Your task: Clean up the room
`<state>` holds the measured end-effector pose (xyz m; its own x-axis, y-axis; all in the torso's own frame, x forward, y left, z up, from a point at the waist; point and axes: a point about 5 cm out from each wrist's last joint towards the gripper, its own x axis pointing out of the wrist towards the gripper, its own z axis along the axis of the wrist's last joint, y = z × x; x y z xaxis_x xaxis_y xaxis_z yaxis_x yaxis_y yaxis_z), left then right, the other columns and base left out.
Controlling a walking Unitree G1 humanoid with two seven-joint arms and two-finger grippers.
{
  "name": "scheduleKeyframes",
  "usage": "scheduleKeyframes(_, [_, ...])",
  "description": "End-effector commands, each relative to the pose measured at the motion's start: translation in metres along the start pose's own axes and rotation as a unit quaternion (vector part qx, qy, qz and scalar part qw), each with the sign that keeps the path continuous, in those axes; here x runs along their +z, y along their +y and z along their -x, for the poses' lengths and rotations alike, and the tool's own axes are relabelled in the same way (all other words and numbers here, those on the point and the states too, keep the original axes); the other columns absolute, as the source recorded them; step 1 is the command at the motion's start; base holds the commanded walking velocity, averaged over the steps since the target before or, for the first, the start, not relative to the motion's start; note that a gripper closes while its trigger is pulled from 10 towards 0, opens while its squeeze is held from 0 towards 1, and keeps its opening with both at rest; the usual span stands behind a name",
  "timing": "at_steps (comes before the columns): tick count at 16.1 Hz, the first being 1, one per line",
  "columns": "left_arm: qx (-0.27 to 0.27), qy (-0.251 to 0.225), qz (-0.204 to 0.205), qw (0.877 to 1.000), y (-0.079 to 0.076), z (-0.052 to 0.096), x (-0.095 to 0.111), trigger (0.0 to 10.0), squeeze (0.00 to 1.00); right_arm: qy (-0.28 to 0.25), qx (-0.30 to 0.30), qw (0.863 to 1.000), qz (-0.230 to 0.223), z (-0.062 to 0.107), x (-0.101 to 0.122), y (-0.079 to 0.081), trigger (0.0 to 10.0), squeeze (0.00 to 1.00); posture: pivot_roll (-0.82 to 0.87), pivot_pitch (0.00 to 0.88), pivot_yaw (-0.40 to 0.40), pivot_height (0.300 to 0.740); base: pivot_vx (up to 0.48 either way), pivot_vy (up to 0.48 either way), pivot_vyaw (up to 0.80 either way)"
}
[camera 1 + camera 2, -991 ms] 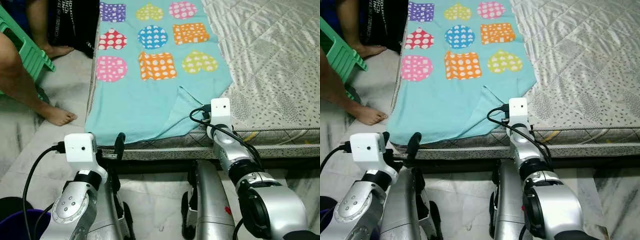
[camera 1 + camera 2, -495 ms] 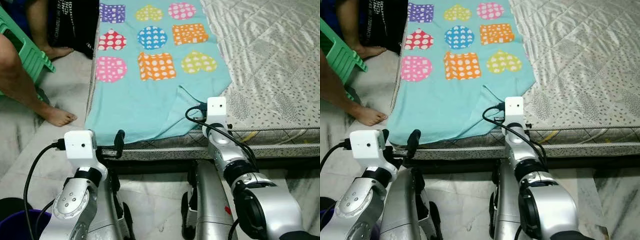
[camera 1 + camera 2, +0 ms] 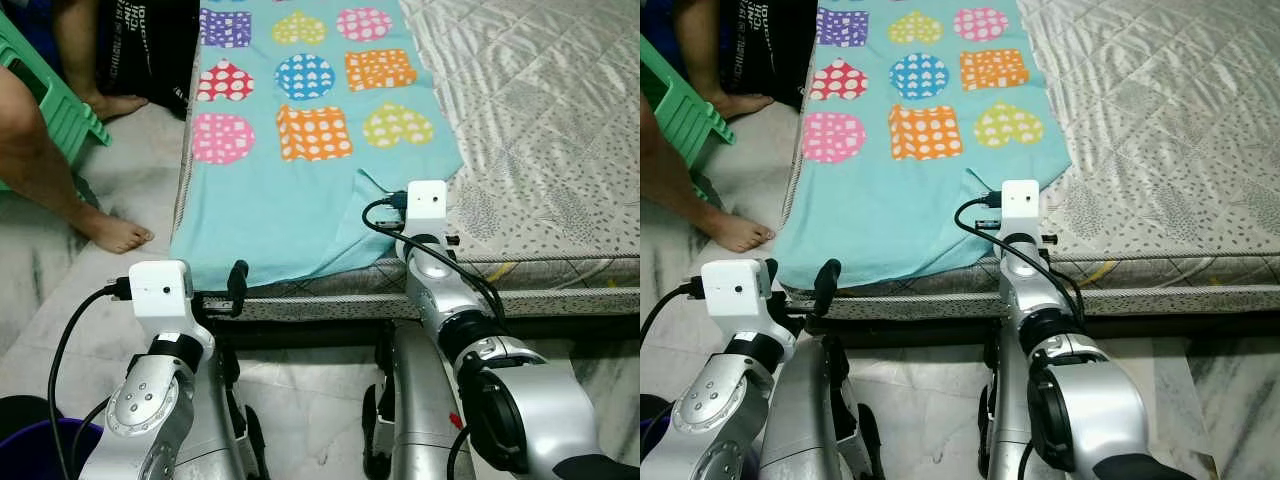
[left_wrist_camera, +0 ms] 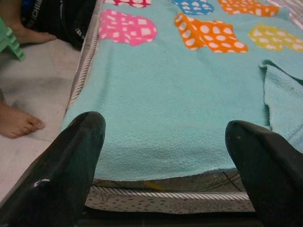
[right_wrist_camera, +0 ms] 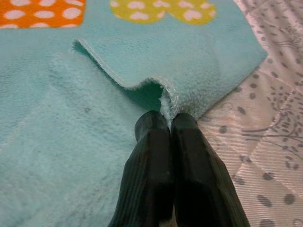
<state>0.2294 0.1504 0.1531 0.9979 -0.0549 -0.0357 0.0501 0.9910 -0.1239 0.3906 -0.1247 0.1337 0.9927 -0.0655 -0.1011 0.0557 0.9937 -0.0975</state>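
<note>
Quilted mattress (image 3: 540,110): teal fleece blanket (image 3: 300,200) spread over near-left part. Right gripper (image 5: 169,124) pinched on folded near-right corner; left gripper (image 4: 163,156) spread wide, empty. Soft, light, limp; best held by hem.

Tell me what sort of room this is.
Most likely a bedroom: a low mattress with a quilted cover sits on a marble floor, and a teal blanket with bright hearts is spread across it.

Marble floor (image 3: 130,190) (green chair (image 3: 50,100) aside)
</note>
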Motion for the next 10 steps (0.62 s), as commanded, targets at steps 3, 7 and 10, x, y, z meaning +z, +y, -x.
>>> scheduleKeyframes(3, [0.01,0.007,-0.002,1.0,0.003,0.001,-0.005,10.0,0.0,0.025,-0.011,0.999,0.019,0.006,-0.024,-0.022,0.0,0.0,0.0,0.246,0.015,0.51,0.0,0.0,0.0])
scheduleKeyframes(7, [0.006,0.01,0.0,1.0,0.001,-0.001,-0.006,10.0,0.0,0.046,-0.018,0.998,0.036,0.014,-0.043,-0.036,2.5,0.0,-0.01,0.246,0.022,0.51,0.0,0.0,0.0])
scheduleKeyframes(10, [0.006,0.01,-0.002,1.0,0.002,-0.002,-0.006,10.0,0.0,0.043,-0.015,0.998,0.04,0.016,-0.045,-0.037,10.0,0.0,-0.01,0.241,0.024,0.51,0.0,0.0,0.0])
